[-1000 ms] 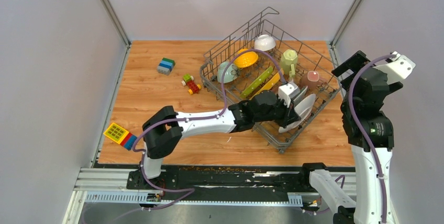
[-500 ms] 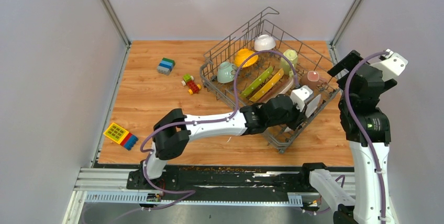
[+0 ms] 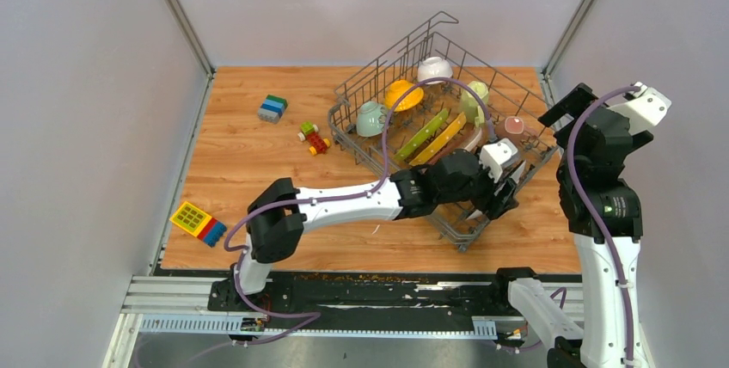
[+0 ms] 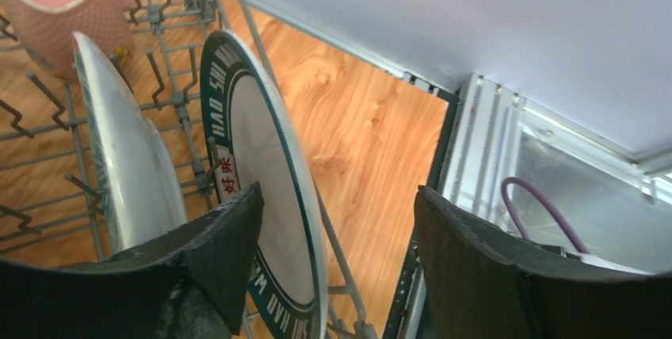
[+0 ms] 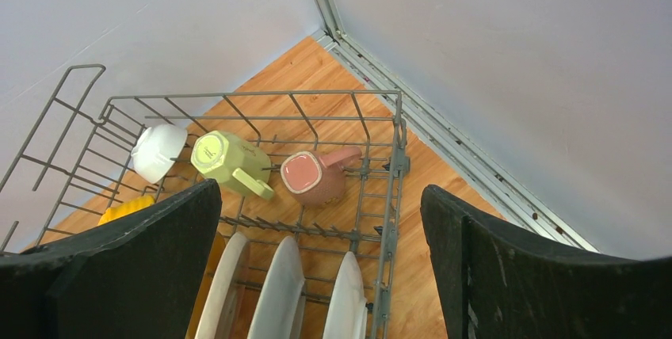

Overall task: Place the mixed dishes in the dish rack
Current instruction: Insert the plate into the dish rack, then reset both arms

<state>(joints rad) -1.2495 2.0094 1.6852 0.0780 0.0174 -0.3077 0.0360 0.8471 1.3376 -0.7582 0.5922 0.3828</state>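
The dish rack stands at the back right of the table. It holds a teal mug, yellow bowl, white bowl, pale-green mug, pink mug, lime-green plate and yellow plate. My left gripper reaches into the rack's near right corner. In the left wrist view it is open around a teal-rimmed plate that stands upright by the left finger, with a wide gap to the right finger. A white plate stands beside it. My right gripper hangs open above the rack's right corner.
Toy blocks lie left of the rack: a blue-green stack, a red-green piece and a yellow-topped block at the table's left edge. Grey walls close in the table on three sides. The right wrist view looks down on the rack rim.
The left arm lowered the teal-rimmed plate into the rack's near right corner and its jaws opened off it. The right arm shifted only slightly.
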